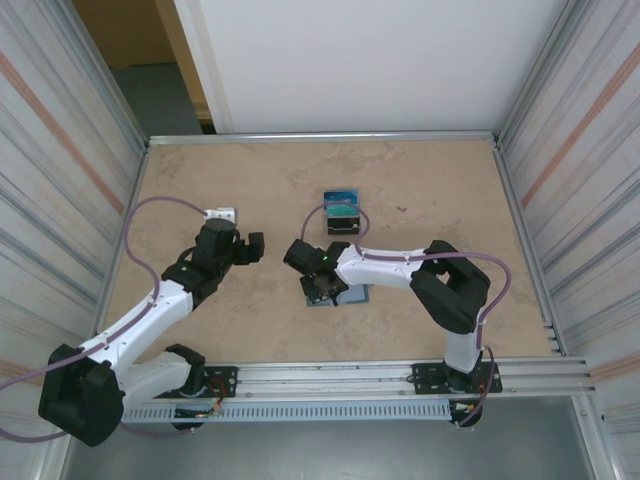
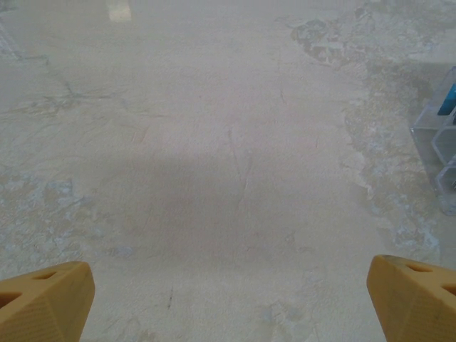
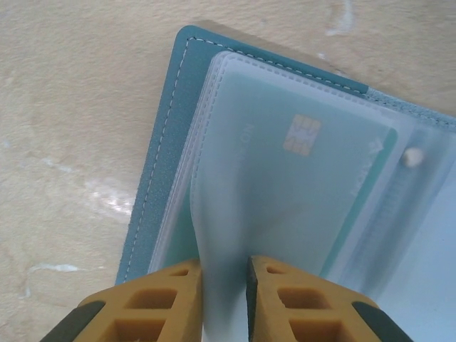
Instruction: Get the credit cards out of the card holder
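Right gripper [image 3: 224, 269] part open at a clear sleeve [image 3: 217, 192] of the open card holder [image 3: 165, 149].
At the bottom centre of the right wrist view, its yellow fingers [image 3: 174, 299] stand nearly together on the sleeve, which holds a chip credit card [image 3: 313, 178]. The left gripper [image 2: 228, 276] gapes wide and empty above the bare table [image 2: 214, 142].

Beige marbled tabletop [image 1: 440, 190]; small dark-based stand [image 1: 341, 214] with blue-teal top, far of centre; ribbed metal walls [image 1: 60, 150] left and right.
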Tool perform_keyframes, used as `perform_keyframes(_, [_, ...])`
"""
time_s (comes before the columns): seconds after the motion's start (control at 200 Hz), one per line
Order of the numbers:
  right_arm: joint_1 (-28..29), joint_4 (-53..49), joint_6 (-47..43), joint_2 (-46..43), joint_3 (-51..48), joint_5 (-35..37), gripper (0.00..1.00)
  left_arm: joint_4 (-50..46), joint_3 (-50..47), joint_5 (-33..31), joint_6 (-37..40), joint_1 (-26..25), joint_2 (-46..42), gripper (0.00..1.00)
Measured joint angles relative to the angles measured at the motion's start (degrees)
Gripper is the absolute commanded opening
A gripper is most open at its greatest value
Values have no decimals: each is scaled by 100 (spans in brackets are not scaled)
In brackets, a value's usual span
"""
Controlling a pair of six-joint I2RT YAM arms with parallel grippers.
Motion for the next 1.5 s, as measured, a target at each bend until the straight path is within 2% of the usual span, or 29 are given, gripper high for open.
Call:
perform_keyframes(0.205, [-96,-4,125,-155,-173,166,23,4,76,61,46,-22,-46,99])
perform_keyframes(0.441, [-140,-48,243,-472,-297,409,24,0,199,-11,168,-273,-55,99])
perform_keyframes(0.972, [-435,-236,649,-1270,-1106,868,24,243,374,-302,647,-1095,372,99])
perform_keyframes(1.383, [-927,-350,789,-2094,-1665,984,23,481,396,-160,1246,-1838,772,99])
perform_keyframes(1.498, [-1134,-321,785,-2566,-1742,870,27,546,396,-107,1482,-2083,907,99])
